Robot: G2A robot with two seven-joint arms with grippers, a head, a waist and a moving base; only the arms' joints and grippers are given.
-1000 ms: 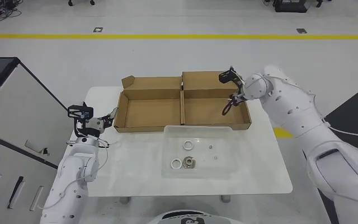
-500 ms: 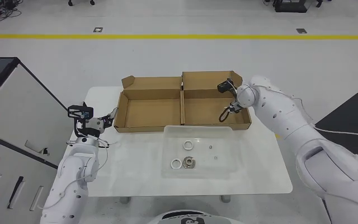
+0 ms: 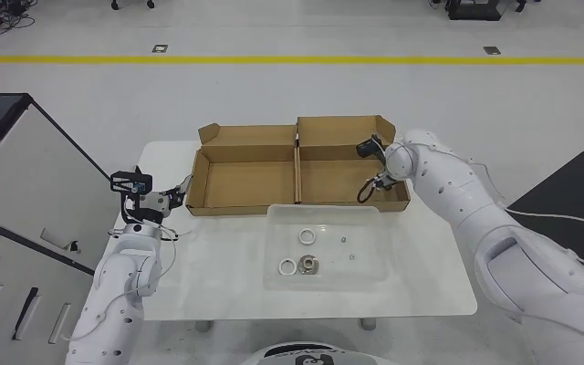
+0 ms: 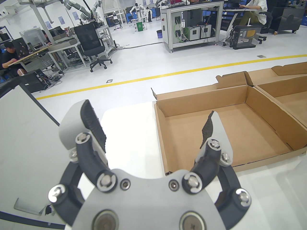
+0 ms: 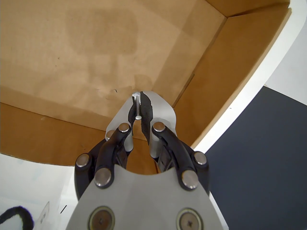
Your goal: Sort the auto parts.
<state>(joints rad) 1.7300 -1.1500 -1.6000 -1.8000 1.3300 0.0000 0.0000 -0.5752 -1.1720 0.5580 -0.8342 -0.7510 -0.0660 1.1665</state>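
Two open cardboard boxes stand side by side at the table's back, the left box (image 3: pixel 245 178) and the right box (image 3: pixel 342 173). My right gripper (image 3: pixel 363 194) hangs low inside the right box near its front right corner, shut on a small silver bolt (image 5: pixel 137 106) pinched between its pads over the box floor (image 5: pixel 72 37). A clear plastic tray (image 3: pixel 365 265) in front holds two white rings (image 3: pixel 307 236) (image 3: pixel 287 267), a metal ring part (image 3: pixel 309 266) and tiny fasteners. My left gripper (image 4: pixel 153 125) stands open and empty at the table's left edge, beside the left box (image 4: pixel 215 125).
The white table (image 3: pixel 228 274) has bare room on the left and right of the tray. A grey panel (image 3: pixel 36 173) leans off the table's left side. Box flaps stand up along the back edge (image 3: pixel 297 135).
My right gripper has dropped from above the right box's right wall down into the box, toward its front right corner, still gripping the bolt. The left arm has stayed still.
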